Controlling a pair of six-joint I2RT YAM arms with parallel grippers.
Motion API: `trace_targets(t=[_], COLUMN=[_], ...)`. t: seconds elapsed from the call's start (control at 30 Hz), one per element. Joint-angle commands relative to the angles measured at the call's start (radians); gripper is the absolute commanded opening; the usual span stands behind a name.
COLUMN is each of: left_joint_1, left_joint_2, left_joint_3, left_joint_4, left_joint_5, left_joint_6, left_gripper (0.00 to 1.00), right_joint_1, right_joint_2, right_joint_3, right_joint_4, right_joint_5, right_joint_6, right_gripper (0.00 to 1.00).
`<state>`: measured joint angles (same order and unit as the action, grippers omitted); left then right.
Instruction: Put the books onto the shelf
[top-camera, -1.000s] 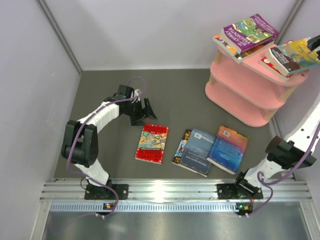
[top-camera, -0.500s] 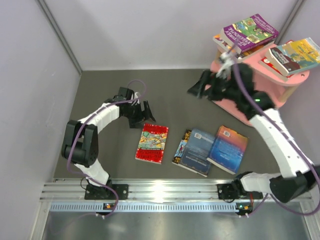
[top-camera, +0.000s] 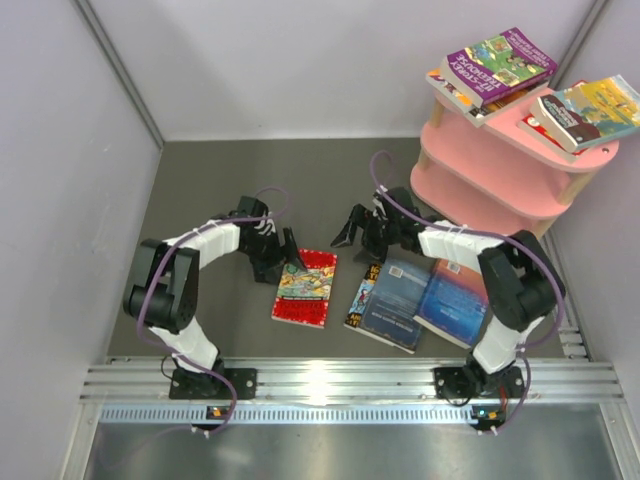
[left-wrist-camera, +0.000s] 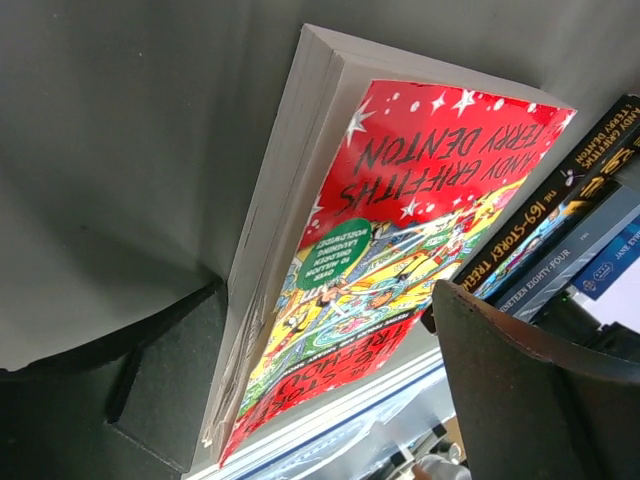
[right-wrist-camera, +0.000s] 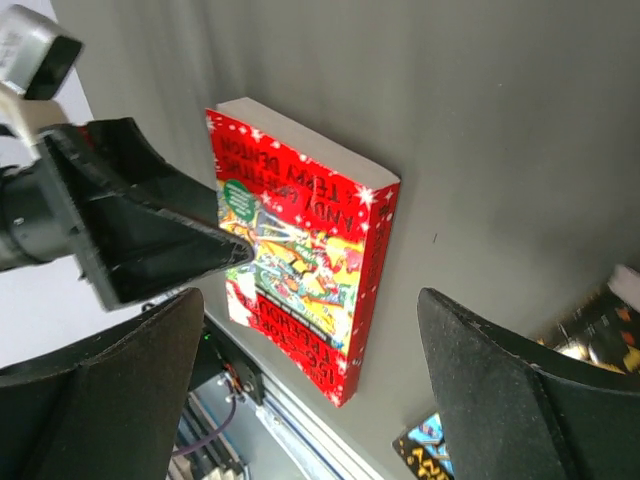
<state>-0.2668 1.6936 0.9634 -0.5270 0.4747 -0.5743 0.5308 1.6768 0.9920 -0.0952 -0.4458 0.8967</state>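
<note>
Left pincer (top-camera: 281, 256): my jaws stand wide apart astride the left edge of the red book (top-camera: 305, 287), which lies flat on the grey table (top-camera: 200, 180). Nothing is clamped.

Right pincer (top-camera: 358, 232): my jaws are apart and empty, just beside three overlapping books (top-camera: 398, 292) on the table.

Other books (top-camera: 497, 62) lie on top of the pink shelf (top-camera: 470, 212).

My right arm is no longer up at the top of the shelf (top-camera: 497, 203). It now reaches low across the table, and the right gripper (top-camera: 355, 232) hangs open just beyond the blue books (top-camera: 425, 292). My left gripper (top-camera: 283, 262) sits nearer and lower than before, jaws spread astride the far left corner of the red book (top-camera: 306, 290).
</note>
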Motion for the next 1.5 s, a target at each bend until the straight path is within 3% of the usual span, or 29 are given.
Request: trace_targets(t=[0.0,0.13,0.17,0.23,0.27,0.3,0.57,0.7,0.93,1.23,1.37,1.47], left_joint_1=[0.003,-0.003,-0.012,-0.023,-0.031,-0.032,-0.002,0.052,0.069,0.067,0.067,0.067], left_joint_2=[0.031,0.043,0.055,0.067,0.081,0.086,0.037,0.009,0.049,0.083,0.113,0.126], left_joint_3=[-0.043,-0.077,-0.075,-0.069,-0.065,-0.065,-0.077,-0.130,-0.127,-0.097,-0.120,-0.179], left_joint_4=[0.012,0.084,0.091,0.101,0.122,0.136,0.301,0.481,0.501,0.476,0.516,0.697], left_joint_5=[-0.028,0.030,0.033,0.033,0.045,0.051,0.238,0.372,0.429,0.435,0.467,0.519], left_joint_6=[0.004,-0.004,-0.004,0.007,0.010,0.001,-0.067,-0.189,-0.196,-0.173,-0.214,-0.315], left_gripper=[0.89,0.70,0.54,0.37,0.07,0.00,0.00,0.00,0.00,0.00,0.00,0.00], right_joint_1=[0.032,0.058,0.066,0.077,0.077,0.075,0.034,-0.006,0.038,0.129,0.132,0.133], right_joint_2=[0.067,0.147,0.171,0.185,0.187,0.184,0.048,-0.017,-0.009,0.104,0.104,0.097], right_joint_3=[0.039,0.027,0.022,0.011,0.008,0.005,-0.013,-0.071,-0.173,-0.021,-0.067,-0.087], right_joint_4=[0.132,0.135,0.138,0.146,0.146,0.146,0.039,0.041,0.302,0.304,0.475,0.505], right_joint_5=[-0.036,-0.050,-0.054,-0.056,-0.057,-0.056,-0.036,-0.070,-0.155,-0.168,-0.183,-0.154], right_joint_6=[0.048,0.054,0.057,0.062,0.062,0.062,-0.013,-0.024,0.113,0.114,0.197,0.215], right_gripper=[0.87,0.86,0.87,0.86,0.86,0.86,0.88,0.89,0.82,0.71,0.69,0.69])
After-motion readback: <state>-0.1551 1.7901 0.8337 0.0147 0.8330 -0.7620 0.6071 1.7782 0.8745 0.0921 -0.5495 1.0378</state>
